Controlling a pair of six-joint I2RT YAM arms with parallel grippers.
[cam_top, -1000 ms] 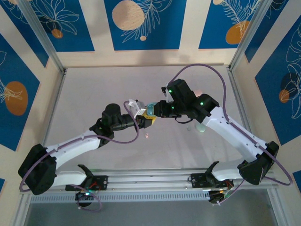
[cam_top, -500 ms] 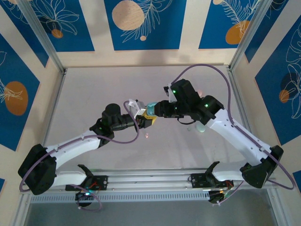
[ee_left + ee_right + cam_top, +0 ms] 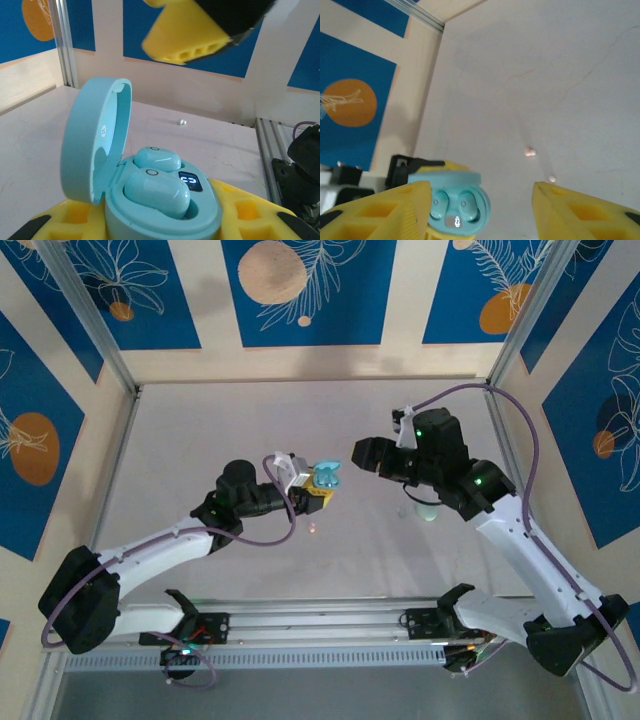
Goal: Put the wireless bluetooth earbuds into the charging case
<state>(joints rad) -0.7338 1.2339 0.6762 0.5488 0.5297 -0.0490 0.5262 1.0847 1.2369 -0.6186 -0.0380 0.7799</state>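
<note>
From above, the left jaws are clenched on the open teal charging case (image 3: 326,476), held over the middle of the counter (image 3: 200,440). The right jaws stand off to its right, spread and gripping nothing.

At the left wrist, two teal earbuds (image 3: 157,192) sit side by side in the case's wells, with the lid (image 3: 95,145) upright on the left.

At the right wrist, the yellow fingers (image 3: 380,210) are wide apart with the case ahead between them. Two tiny pink specks (image 3: 530,151) lie apart on the counter.
</note>
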